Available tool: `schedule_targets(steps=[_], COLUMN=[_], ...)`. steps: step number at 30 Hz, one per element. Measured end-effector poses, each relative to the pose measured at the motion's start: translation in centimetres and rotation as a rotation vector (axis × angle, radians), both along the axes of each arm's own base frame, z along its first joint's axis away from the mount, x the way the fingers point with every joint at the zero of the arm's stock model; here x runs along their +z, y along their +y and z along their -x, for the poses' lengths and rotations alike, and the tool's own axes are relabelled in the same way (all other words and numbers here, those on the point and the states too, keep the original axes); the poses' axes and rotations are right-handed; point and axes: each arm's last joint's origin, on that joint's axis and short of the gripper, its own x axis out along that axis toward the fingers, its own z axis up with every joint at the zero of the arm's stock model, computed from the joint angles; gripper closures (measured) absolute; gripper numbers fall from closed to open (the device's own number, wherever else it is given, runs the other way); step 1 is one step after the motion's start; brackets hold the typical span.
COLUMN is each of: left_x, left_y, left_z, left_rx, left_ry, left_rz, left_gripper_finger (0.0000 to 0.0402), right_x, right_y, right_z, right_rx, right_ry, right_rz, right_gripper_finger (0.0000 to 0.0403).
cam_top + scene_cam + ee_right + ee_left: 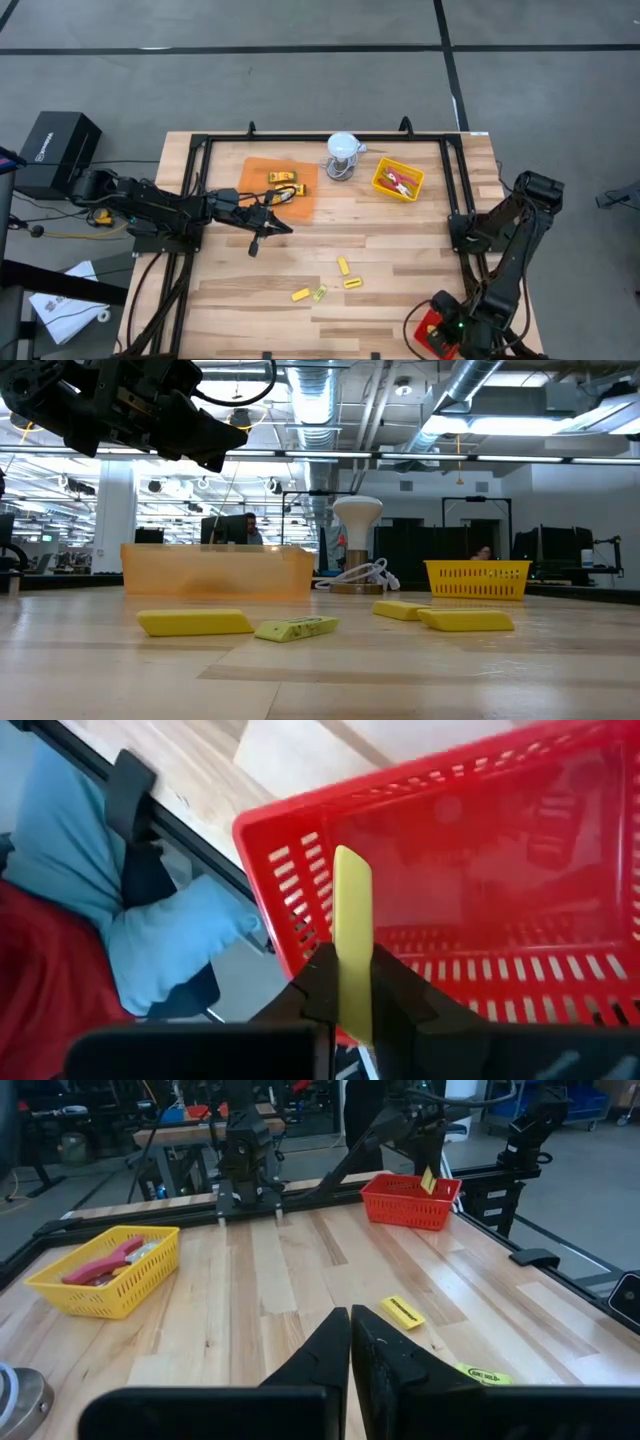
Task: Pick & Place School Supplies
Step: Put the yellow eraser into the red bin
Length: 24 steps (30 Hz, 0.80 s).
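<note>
My right gripper (350, 982) is shut on a small yellow block (352, 910) at the table's near right corner, above the rim of the red tray (480, 850). My left gripper (350, 1342) is shut and empty, above the table just near-right of the orange tray (262, 190), which holds yellow packets (284, 178). Several yellow blocks and packets (343, 266) lie flat on the table's near middle; they also show in the low view (195, 622). Red-handled tools (100, 1262) lie in the yellow tray (398, 180). My right gripper pinches the yellow block between its two fingers by one end (352, 988). The rest of the block sticks out past the fingertips. The block is lifted clear, over the red tray's near wall; the left wrist view shows it tilted (428, 1180) above that tray.
A white round domed object (343, 152) stands at the far middle, between the orange and yellow trays. A black frame (455, 190) runs along the table's far, left and right sides. Bare wood lies between the left gripper and the loose blocks.
</note>
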Motion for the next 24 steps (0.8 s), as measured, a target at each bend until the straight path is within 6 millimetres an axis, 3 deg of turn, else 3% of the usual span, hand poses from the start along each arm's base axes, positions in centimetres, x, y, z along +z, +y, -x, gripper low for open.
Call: schedule_targets(steps=[7,11,16,24], left_x=[0.0,0.1,0.2,0.3], left_y=[0.0,0.0,0.0,0.0], left_z=[0.0,0.0,0.0,0.0], left_rx=[0.0,0.0,0.0,-0.002], left_ry=[-0.004,-0.009,-0.017,-0.032], left_rz=[0.0,0.0,0.0,-0.014], left_gripper_finger=[0.0382,0.0366,0.0353,0.0348], right_x=[0.0,0.0,0.1,1.3], right_y=[0.0,-0.1,0.0,0.4], right_z=[-0.1,-0.2,-0.4,-2.9], right_rx=[-0.004,-0.008,-0.023,-0.049], right_ry=[-0.001,0.0,-0.06,-0.479], right_rz=[0.002,0.003,0.005,0.064], right_gripper_finger=[0.0257,0.021,0.02,0.0239])
